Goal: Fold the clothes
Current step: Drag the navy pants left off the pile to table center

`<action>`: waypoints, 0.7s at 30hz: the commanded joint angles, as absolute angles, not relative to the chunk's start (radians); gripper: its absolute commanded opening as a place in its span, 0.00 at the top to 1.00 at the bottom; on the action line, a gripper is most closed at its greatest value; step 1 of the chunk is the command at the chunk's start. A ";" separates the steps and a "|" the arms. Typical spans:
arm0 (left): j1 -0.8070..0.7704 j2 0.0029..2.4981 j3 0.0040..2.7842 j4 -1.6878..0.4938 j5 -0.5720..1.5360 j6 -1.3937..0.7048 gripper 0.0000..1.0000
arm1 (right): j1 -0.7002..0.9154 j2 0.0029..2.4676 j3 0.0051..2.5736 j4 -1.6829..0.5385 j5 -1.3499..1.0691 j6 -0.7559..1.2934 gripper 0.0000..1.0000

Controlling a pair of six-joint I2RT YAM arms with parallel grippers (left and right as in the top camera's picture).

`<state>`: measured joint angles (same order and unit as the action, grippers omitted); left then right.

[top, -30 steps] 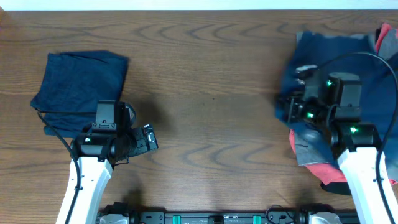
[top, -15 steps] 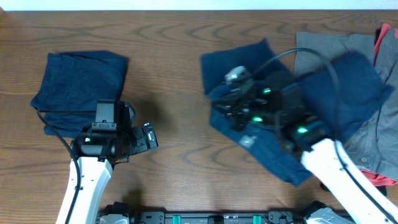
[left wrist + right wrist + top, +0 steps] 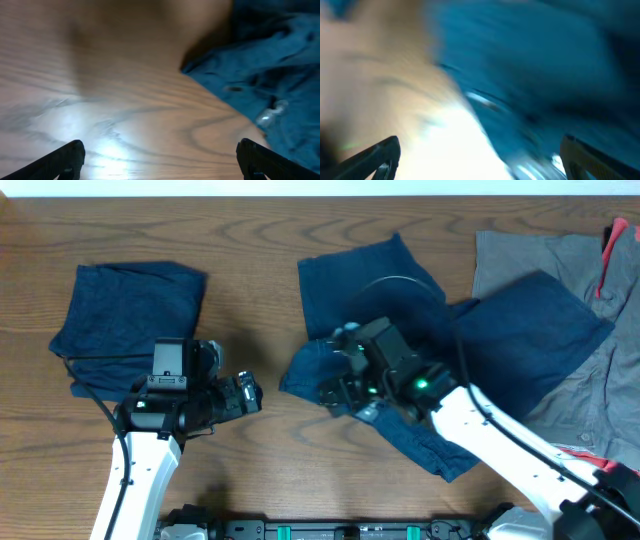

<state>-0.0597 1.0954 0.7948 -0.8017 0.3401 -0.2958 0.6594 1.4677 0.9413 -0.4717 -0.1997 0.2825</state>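
- Left claw (image 3: 250, 393) is spread wide over bare worktop (image 3: 260, 240), with a strip of free room between it and the navy shorts (image 3: 365, 280).
- Right claw (image 3: 333, 388) is spread too, sitting over the shorts' rumpled near-left edge.
- Folded navy piece (image 3: 125, 310) lies far left, grey garment (image 3: 520, 255) far right.
- Versus half a second back, the shorts got dragged further left and more of the grey shows.

brown wooden table (image 3: 300, 250) with visible grain and a soft sheen, matt creased navy cloth garment (image 3: 360, 280), folded navy cloth garment (image 3: 125, 305) likewise matt, smooth grey cloth (image 3: 520, 255), smooth white plastic arm shell (image 3: 135, 480)
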 commanded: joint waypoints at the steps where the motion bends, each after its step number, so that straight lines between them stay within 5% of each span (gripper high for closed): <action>1: -0.059 1.123 0.799 -0.784 0.406 -0.362 0.02 | 0.545 1.370 0.956 -0.627 0.168 0.466 0.01; 12: -0.186 1.340 0.768 -0.503 0.467 -0.354 0.02 | 0.159 1.315 0.941 -1.071 0.254 0.529 0.01; 21: -0.256 1.580 0.768 -0.250 0.459 -0.323 0.02 | 0.010 1.315 0.871 -1.085 0.190 0.553 0.01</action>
